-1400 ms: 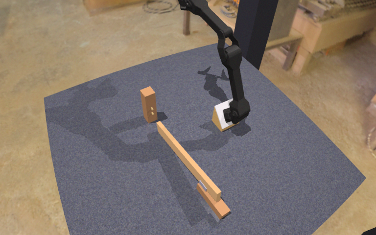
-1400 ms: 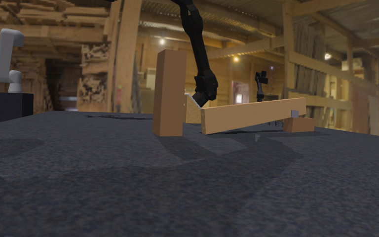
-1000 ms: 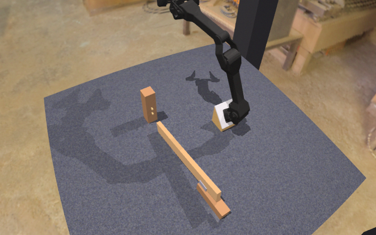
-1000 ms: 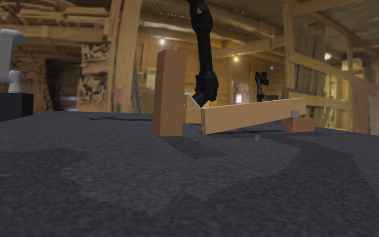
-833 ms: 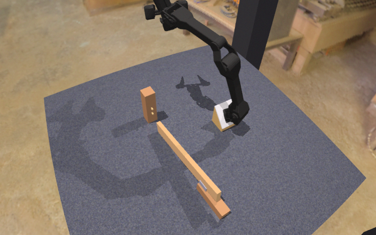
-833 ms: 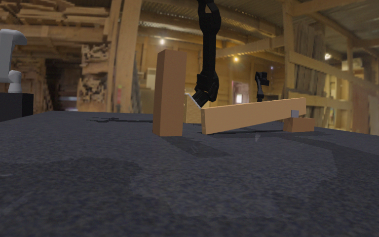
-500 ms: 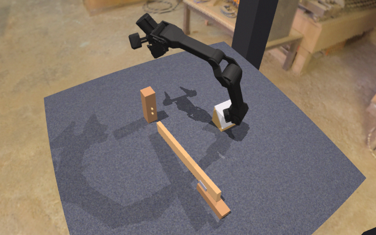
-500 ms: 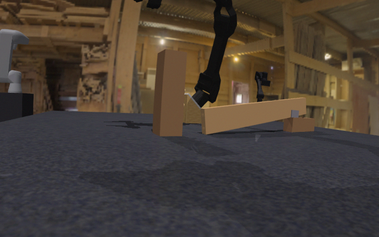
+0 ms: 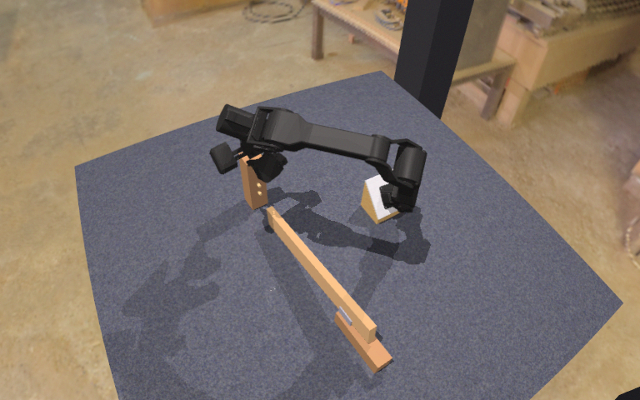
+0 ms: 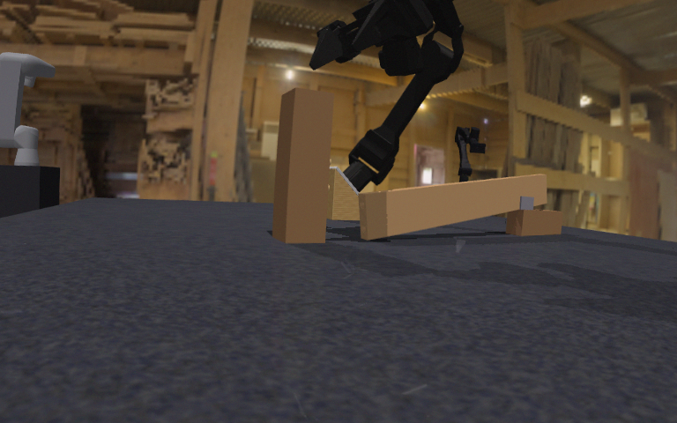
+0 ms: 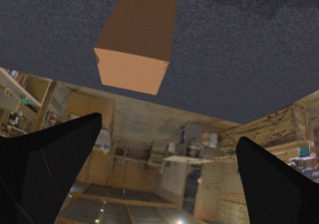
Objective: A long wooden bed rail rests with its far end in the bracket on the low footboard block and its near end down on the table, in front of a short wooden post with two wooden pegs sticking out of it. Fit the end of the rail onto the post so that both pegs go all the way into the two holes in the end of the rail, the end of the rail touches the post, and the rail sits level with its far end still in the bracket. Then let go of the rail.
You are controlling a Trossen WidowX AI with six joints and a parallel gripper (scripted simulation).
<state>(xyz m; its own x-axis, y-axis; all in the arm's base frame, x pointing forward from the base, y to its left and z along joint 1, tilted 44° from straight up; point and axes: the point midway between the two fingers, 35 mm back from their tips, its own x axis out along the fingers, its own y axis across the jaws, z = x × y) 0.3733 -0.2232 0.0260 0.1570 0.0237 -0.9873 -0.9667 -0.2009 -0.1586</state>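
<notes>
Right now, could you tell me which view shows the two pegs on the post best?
The top view: both pegs show clearly on the post. The wrist view shows only one, cut off at the top edge; the exterior view shows only the post's other sides.

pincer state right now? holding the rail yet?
Pincer: open, holding nothing; it hangs over the post, and the rail lies untouched.

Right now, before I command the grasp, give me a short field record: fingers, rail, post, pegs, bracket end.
fingers: gripper open, holding nothing, above the post
rail: untouched, tilted, near end down on the table
post: upright, gap between it and the rail end
pegs: both bare, facing the rail, not inserted
bracket end: far end resting on the footboard block
</notes>
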